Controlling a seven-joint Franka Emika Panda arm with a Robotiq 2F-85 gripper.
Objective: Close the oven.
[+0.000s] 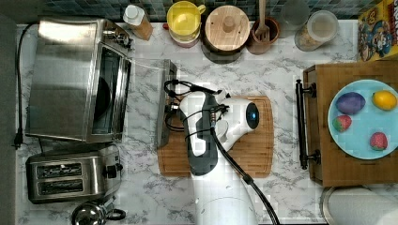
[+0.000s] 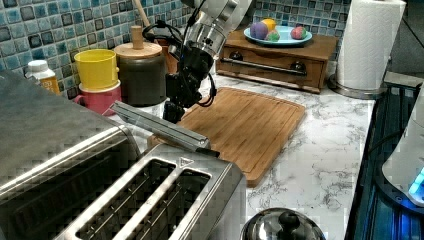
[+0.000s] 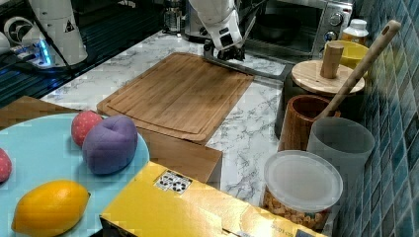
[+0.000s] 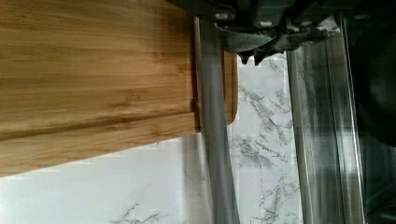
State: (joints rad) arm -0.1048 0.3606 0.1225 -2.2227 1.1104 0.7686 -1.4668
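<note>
Hanging open, the oven [image 1: 70, 79] has its glass door [image 1: 145, 101] dropped flat; the gripper [image 2: 172, 111] sits at the bar handle [image 1: 165, 105]; whether its fingers are clenched cannot be told.

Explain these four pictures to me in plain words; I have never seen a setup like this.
The white machine is a robot arm on a kitchen counter. One picture looks straight down, two look from the sides, and one comes from a camera on the arm's wrist. Its pincer is at the handle of the oven door, which lies open and flat. Nothing is held. Beside the oven stands a toaster. A cutting board lies under the arm, and a blue plate of fruit sits on a wooden box.
</note>
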